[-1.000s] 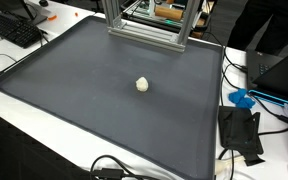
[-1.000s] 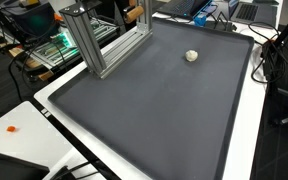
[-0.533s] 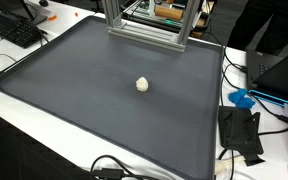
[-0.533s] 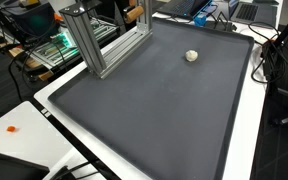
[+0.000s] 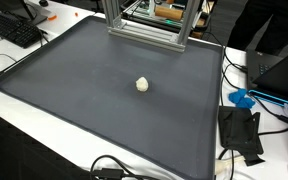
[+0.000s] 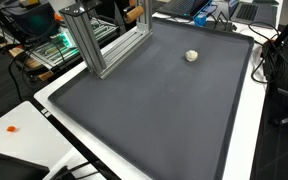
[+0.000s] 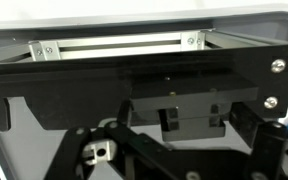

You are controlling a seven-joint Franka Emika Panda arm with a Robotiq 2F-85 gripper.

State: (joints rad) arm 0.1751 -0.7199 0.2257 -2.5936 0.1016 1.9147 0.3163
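Observation:
A small cream lump (image 5: 142,85) lies alone on the dark grey mat (image 5: 74,80), towards its far side; it also shows in an exterior view as the cream lump (image 6: 191,56) on the mat (image 6: 154,110). No arm or gripper appears in either exterior view. In the wrist view my gripper (image 7: 179,152) sits low in the picture, its black linkages spread wide apart and a black block between them. Right in front of it are a black plate (image 7: 134,85) and a silver aluminium bar (image 7: 114,45). The cream lump is not in the wrist view.
An aluminium frame (image 5: 144,30) stands at the mat's back edge, seen too as the frame (image 6: 94,45). A keyboard (image 5: 14,30), a blue item (image 5: 242,99), a black device (image 5: 241,133) and cables (image 5: 114,170) lie round the mat. An orange bit (image 6: 11,129) lies on the white table.

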